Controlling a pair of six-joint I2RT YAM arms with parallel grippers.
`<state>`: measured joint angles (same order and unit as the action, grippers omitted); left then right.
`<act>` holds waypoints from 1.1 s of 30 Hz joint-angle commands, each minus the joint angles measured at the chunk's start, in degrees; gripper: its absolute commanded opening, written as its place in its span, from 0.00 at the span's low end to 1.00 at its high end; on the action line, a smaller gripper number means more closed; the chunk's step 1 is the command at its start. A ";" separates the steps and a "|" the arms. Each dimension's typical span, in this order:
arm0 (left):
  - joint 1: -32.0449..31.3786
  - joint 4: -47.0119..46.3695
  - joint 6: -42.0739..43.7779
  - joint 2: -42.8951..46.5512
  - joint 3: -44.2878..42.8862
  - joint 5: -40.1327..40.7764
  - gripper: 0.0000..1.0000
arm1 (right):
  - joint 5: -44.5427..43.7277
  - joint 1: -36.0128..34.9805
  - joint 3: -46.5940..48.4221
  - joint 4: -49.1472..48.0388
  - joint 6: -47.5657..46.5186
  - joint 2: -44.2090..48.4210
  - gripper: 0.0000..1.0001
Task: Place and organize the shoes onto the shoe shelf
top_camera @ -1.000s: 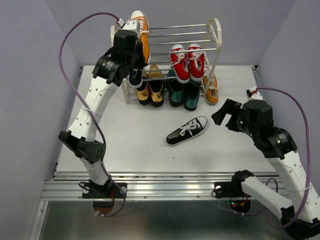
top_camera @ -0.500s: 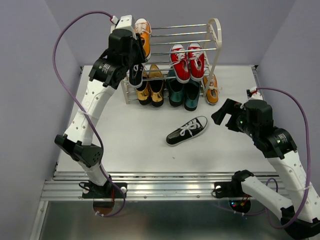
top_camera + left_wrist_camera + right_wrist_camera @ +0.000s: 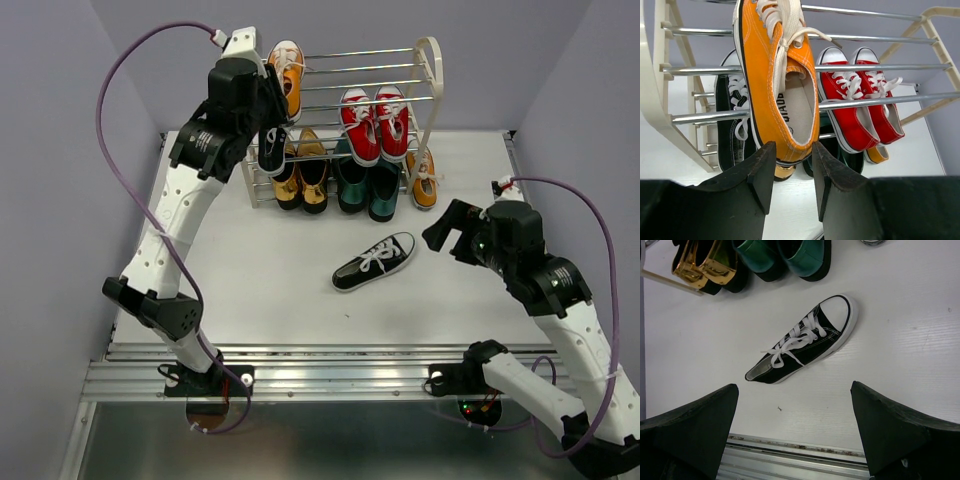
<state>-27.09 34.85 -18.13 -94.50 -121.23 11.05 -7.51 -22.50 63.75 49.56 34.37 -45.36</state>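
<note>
Shoe shelf [image 3: 432, 62]: stands at far side of table [image 3: 250, 270].
Top tier: orange shoe [image 3: 775, 85]. The left gripper [image 3: 793, 145] is at its heel, jaws narrow; cannot tell whether they grip.
Middle tier: red pair [image 3: 375, 122].
Left end, lower: black shoe [image 3: 732, 120].
On table: second black shoe [image 3: 805, 340], well apart from the shelf, beneath right gripper [image 3: 794, 390], jaws wide apart.
By shelf's right foot: second orange shoe [image 3: 424, 182].

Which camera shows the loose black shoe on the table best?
Right wrist: the black shoe shows whole and large, laces clear. Top external shows it small; left wrist misses it.
</note>
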 commanded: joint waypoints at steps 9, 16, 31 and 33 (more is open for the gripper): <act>0.29 -10.76 -3.05 17.40 10.20 -1.11 0.53 | 0.92 0.18 -1.69 -5.00 -0.45 -2.36 1.00; 0.29 -18.83 -7.61 30.23 30.14 -5.85 0.54 | -7.86 0.18 -2.84 -5.26 2.63 -5.16 1.00; 0.11 -15.88 -8.32 42.46 51.42 -9.02 0.54 | -13.93 0.18 -9.34 -15.89 3.61 -10.09 1.00; 0.20 -15.08 -8.67 43.78 53.45 -9.55 0.54 | -16.21 0.18 -8.21 -15.99 1.85 -12.37 1.00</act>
<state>-26.89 19.88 -26.33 -53.58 -70.72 3.36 -17.17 -22.50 54.46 39.48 37.74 -55.16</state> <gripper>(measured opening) 0.538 0.998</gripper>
